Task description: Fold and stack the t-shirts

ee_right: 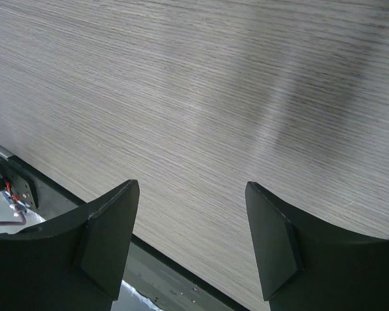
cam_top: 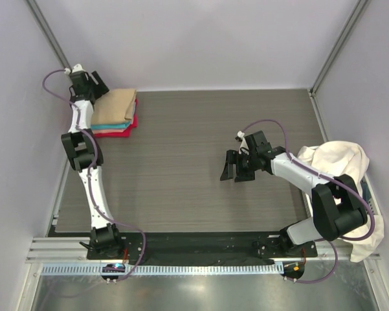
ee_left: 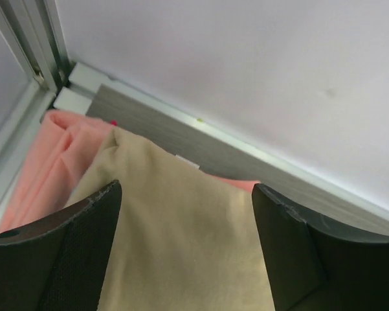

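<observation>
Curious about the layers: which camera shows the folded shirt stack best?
The top external view: the whole stack shows, tan over turquoise, pink and red. The left wrist view shows only tan and pink cloth; the right wrist view shows none.

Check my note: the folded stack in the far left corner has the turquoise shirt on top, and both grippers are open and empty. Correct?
Not quite. The tan shirt is on top; the turquoise shirt lies beneath it, as the top external view shows. The left gripper and right gripper are open and empty.
</observation>
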Motion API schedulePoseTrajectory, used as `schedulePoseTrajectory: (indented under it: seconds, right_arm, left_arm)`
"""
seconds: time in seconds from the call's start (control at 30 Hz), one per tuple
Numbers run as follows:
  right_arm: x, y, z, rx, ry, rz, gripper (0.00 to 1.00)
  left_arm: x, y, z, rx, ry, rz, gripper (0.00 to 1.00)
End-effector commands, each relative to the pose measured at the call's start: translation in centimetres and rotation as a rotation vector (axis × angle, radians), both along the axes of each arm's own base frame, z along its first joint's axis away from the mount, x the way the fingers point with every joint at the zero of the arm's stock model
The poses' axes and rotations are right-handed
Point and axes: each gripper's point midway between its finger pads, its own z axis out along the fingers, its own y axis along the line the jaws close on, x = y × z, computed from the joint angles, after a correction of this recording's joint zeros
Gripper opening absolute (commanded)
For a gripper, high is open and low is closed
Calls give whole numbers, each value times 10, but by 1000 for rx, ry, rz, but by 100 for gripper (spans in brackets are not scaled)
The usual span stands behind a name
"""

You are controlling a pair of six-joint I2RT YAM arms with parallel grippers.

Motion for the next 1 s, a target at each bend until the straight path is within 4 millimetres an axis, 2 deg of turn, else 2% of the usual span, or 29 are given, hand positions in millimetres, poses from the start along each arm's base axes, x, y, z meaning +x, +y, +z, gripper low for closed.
schedulePoseTrajectory:
  seconds: [0.0,0.03,0.07,0.1,0.17,0.2,0.27,0.3,0.37,0.4,0.43,0.47,0.5,0.53,0.57,0.6,0.63,0.67,0.7,0.73,0.77,0.8,0.83,0.87,0.93,0.97]
  right_arm:
    - [8,6,20,27,-60,12,73]
    - [9,6,23,32,-68,13,73]
    - [9,6,25,33,-73,14,73]
    - [10,6,30,37,-89,11,73]
    - [12,7,39,48,-107,6,73]
    - [13,8,43,53,-116,5,73]
    - [15,8,53,67,-137,-7,73]
    - [13,10,56,75,-138,-10,73]
    - [10,13,69,102,-157,-22,73]
    - [8,15,74,110,-169,-19,73]
    - [7,17,79,120,-180,-24,73]
    - [8,15,88,113,-217,-46,73]
    - [7,14,93,117,-227,-55,73]
    - [6,14,100,126,-232,-58,73]
    - [3,13,111,140,-255,-69,73]
    - [2,12,116,147,-265,-80,73]
    - [0,10,121,154,-276,-88,73]
    - [-4,9,133,177,-308,-93,73]
    - [-7,8,139,187,-323,-97,74]
    - [-10,6,141,195,-331,-103,74]
    - [-13,6,145,211,-337,-114,75]
    - [-15,2,155,225,-370,-130,76]
    - [-17,0,153,228,-370,-146,76]
    - [-18,-3,156,232,-381,-161,77]
    - [-20,-5,159,249,-394,-186,77]
    - [-21,-6,159,252,-396,-193,77]
  left_arm:
    - [2,-10,145,118,-250,-4,83]
    - [-2,-15,161,131,-267,-11,84]
    - [-10,-24,192,137,-310,-18,85]
    - [-15,-28,202,128,-318,-17,90]
    - [-25,-37,225,138,-339,-17,91]
    - [-37,-47,246,161,-358,-18,91]
    - [-50,-58,262,179,-362,-31,92]
    - [-62,-71,270,180,-361,-49,92]
    - [-76,-89,275,164,-351,-73,92]
    - [-83,-95,258,146,-307,-81,92]
    - [-102,-103,279,122,-329,-81,92]
    - [-111,-113,277,104,-313,-90,92]
    - [-123,-119,257,79,-256,-98,92]
    - [-144,-127,277,42,-286,-97,93]
    - [-158,-137,280,21,-282,-117,93]
    - [-172,-143,256,-12,-207,-125,95]
    - [-197,-150,274,-30,-228,-131,97]
    - [-211,-163,271,-72,-209,-166,99]
    - [-224,-170,245,-98,-144,-182,100]
    - [-242,-178,235,-120,-105,-195,100]
    - [-267,-190,244,-132,-120,-239,100]
    - [-286,-195,212,-152,-36,-246,100]
    - [-300,-199,202,-161,-15,-254,100]
    - [-326,-202,184,-169,8,-270,100]
    - [-351,-206,167,-172,28,-296,100]
    - [-370,-205,156,-156,24,-297,100]
